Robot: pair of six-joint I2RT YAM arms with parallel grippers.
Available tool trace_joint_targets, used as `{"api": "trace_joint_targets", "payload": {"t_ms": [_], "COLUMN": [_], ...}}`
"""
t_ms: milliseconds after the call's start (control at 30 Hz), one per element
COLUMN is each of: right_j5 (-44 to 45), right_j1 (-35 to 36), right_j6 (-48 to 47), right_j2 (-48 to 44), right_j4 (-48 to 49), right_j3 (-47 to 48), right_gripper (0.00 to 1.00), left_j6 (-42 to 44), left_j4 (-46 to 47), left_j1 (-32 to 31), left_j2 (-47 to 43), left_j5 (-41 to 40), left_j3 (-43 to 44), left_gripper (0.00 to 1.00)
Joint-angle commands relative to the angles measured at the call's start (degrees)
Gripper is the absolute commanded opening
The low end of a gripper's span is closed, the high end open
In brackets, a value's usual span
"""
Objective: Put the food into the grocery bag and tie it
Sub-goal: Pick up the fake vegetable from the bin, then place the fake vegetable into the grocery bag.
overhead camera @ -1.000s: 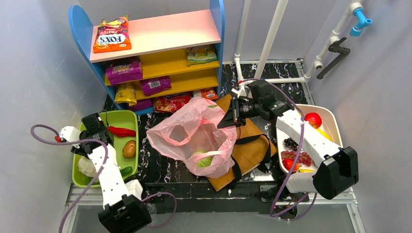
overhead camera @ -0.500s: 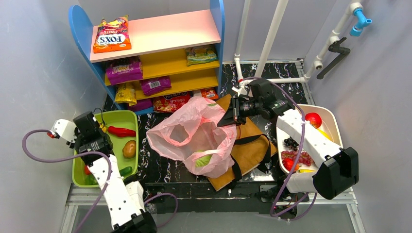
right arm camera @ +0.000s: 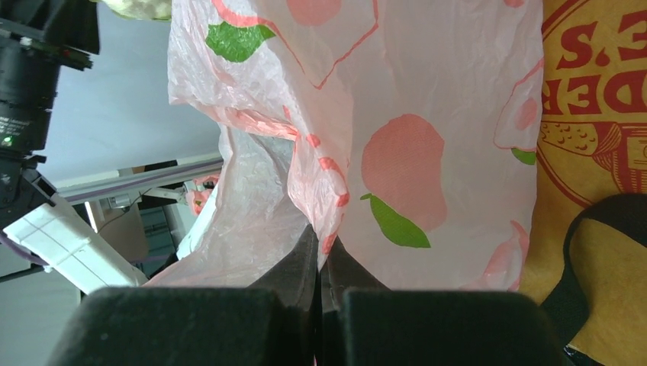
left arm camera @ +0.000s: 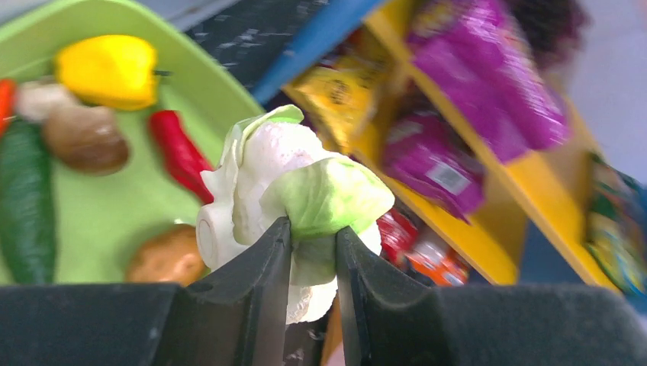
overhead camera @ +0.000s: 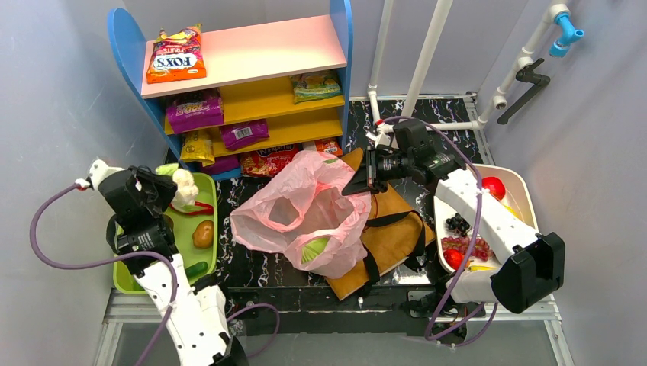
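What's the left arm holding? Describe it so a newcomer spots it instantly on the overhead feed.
Find the blue-sided shelf, then the green tray at its foot. Above the tray's far end, the left tool grips a lumpy white vegetable with pale green leaves. It alone is held aloft; the red chili and brown potato lie in the tray.

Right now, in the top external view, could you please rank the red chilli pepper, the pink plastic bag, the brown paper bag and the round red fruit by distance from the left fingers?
1. Red chilli pepper, in the green tray.
2. Pink plastic bag, table centre.
3. Brown paper bag, right of centre.
4. Round red fruit, white tub, far right.
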Motion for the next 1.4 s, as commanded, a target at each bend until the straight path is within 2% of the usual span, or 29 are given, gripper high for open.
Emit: {"api": "trace_joint_targets", "payload": {"t_ms": [0,100,233,300,633,733,767,1067,1167,1367], "right_j5": [1.3,3.1,4.5,5.5,7.3,7.4,7.5,7.4,6.7,5.4], "right_j1": [-0.2,-0.1,-0.2,-0.2,-0.2,-0.1,-0.2,-0.2,-0.2,-0.1], "right_j6": [-1.1,-0.7,1.5,1.8,1.8,1.2,0.0,-3.5,-4.0,-5.4], "right_j2": [0.1,0.2,1.6,2.1,2.1,2.4,2.9,3.7,4.0,4.4], "right_j4": [-1.7,-1.9,-0.5,-0.8,-1.2,-0.9,-0.8,-2.7,-2.7,-3.2], "right_j3": [3.9,4.1,4.6,5.7,5.7,5.9,6.4,8.0,8.0,7.8], "right_gripper": [0.01,0.01,0.01,0.01,0.01,0.01,0.01,0.01,0.01,0.01], "left_j6": [-0.5,-1.1,2.7,3.1,-6.4,-6.6,-5.5,1.1,3.9,4.8], "left_j4": [4.6,8.0,16.4,16.9,33.6,34.8,35.1,34.6,32.1,31.0], "left_j1": [-1.2,-4.6,-18.9,-23.1,-34.2,-37.2,-43.6,-60.8,-64.1,-65.6], "left_j2": [0.5,2.0,3.3,5.1,4.7,5.1,6.4,8.1,7.8,9.0], "left_j5": [18.2,27.2,34.6,38.4,49.2,50.1,50.3,45.7,41.7,39.2], "left_j3": [5.8,9.9,15.5,18.1,12.4,10.7,7.7,-0.9,-1.7,-3.8], "left_gripper": [0.00,0.00,0.00,0.00,0.00,0.00,0.00,0.00,0.00,0.00]}}
